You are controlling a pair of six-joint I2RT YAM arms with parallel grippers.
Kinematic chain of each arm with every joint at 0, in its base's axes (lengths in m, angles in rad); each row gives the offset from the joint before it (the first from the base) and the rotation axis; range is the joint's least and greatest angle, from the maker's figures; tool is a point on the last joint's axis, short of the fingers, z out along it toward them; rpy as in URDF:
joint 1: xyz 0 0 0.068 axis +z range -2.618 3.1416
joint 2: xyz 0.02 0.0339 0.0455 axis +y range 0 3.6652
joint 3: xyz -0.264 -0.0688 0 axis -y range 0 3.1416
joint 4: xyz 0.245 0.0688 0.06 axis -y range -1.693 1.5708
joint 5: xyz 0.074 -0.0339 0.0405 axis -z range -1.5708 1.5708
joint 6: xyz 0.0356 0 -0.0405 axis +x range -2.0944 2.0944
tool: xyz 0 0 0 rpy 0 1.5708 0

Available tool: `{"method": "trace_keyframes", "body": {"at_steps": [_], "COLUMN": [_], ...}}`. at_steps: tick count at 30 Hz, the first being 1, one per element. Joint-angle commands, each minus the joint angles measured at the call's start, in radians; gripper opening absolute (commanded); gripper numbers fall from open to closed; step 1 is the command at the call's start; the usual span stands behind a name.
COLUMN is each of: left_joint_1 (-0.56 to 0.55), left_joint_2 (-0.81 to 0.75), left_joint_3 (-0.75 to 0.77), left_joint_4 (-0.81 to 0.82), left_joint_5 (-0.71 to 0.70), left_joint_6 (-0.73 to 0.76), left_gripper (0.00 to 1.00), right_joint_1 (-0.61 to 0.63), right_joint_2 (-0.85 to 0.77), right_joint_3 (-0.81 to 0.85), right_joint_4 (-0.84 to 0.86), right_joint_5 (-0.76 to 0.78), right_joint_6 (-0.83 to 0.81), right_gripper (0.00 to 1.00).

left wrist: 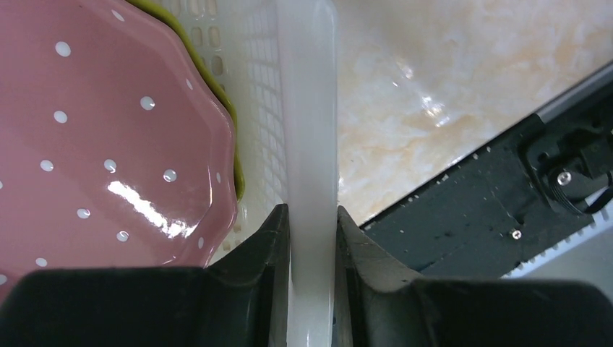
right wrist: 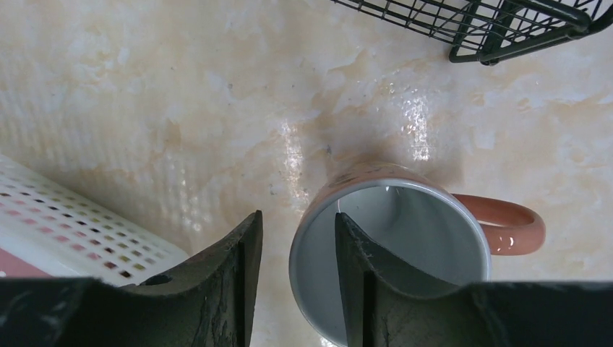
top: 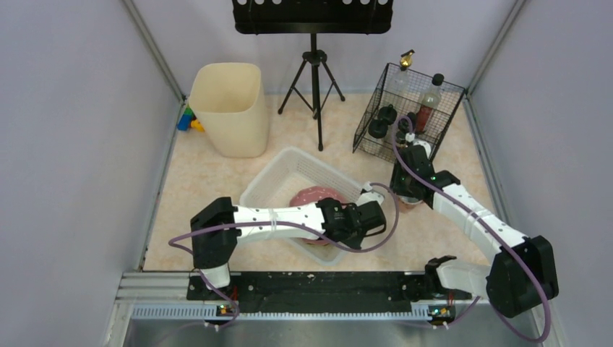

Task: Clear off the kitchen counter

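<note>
Left gripper (left wrist: 312,217) pinched tight on white basket (left wrist: 307,108) rim; right gripper (right wrist: 298,224) parted astride mug (right wrist: 419,231) wall.
Mug upright on kitchen counter (right wrist: 144,87) near basket, one finger inside, the other outside and clear; pink dotted plate (left wrist: 108,130) inside basket.

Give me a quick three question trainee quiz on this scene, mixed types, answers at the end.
1. True or false: the left gripper is clamped on the rim of the white slotted plastic basket.
2. What lies in that basket? A: pink white-dotted plate. B: glass bottle. C: metal spoon.
3. Fill in: one finger of the right gripper is inside the pink-handled, white-lined ____.
Key: 1 true; 2 A; 3 mug.
</note>
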Motion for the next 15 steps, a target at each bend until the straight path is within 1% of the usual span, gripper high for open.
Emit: {"method": "trace_keyframes", "body": {"at_steps": [1, 3, 6, 7, 9, 10, 13, 15], "left_joint_1": [-0.068, -0.085, -0.106, -0.109, -0.111, -0.113, -0.116, -0.117], "left_joint_2": [0.008, 0.018, 0.036, 0.041, 0.044, 0.042, 0.020, 0.000], "left_joint_3": [0.062, 0.071, 0.096, 0.100, 0.103, 0.102, 0.090, 0.090], "left_joint_4": [0.196, 0.202, 0.205, 0.203, 0.203, 0.206, 0.227, 0.224], "left_joint_5": [0.125, 0.123, 0.120, 0.115, 0.120, 0.128, 0.127, 0.117], "left_joint_6": [-0.079, -0.071, -0.045, -0.040, -0.026, -0.017, 0.004, 0.015], "left_gripper": [0.00, 0.00, 0.00, 0.04, 0.24, 0.30, 0.43, 0.49], "right_joint_1": [-0.007, -0.006, -0.006, -0.007, -0.006, -0.005, -0.007, -0.007], "right_joint_2": [0.017, 0.020, 0.028, 0.033, 0.043, 0.044, 0.045, 0.049], "right_joint_3": [0.009, -0.002, -0.016, -0.019, -0.031, -0.037, -0.057, -0.061], "right_joint_4": [0.051, 0.058, 0.067, 0.067, 0.066, 0.067, 0.074, 0.076], "right_joint_5": [-0.018, -0.014, -0.009, -0.009, -0.006, -0.003, 0.013, 0.022], "right_joint_6": [0.000, 0.003, 0.003, 0.003, 0.003, 0.004, 0.008, 0.007], "right_gripper": [0.40, 0.39, 0.33, 0.29, 0.24, 0.23, 0.19, 0.13]}}
